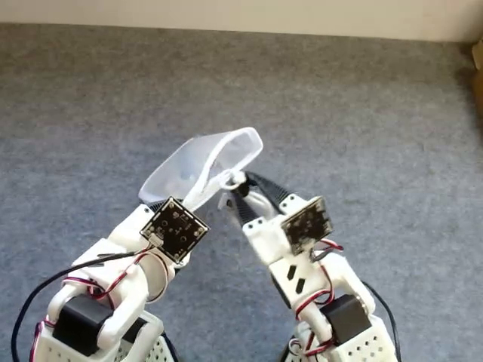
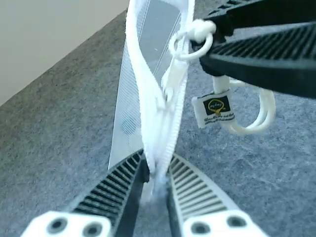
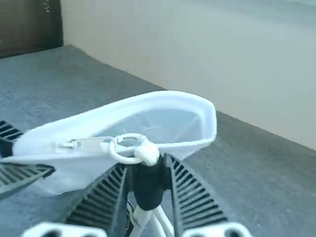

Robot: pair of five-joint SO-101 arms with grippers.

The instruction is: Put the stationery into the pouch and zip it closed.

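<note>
While your left gripper (image 2: pixel 157 162) pinches the zip end of the pouch (image 1: pixel 207 162), held up off the surface (image 1: pixel 362 113), and your right gripper (image 3: pixel 146 167) clenches the pull cord (image 3: pixel 147 154), keep that floppy, featherlight fabric taut between both holds.

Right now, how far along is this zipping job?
Done: zipper shut near the left gripper, which clamps the pouch by its end; stationery inside, cannot tell. In hand: right gripper grips the zipper pull. Left: the mouth beyond gapes open.
</note>
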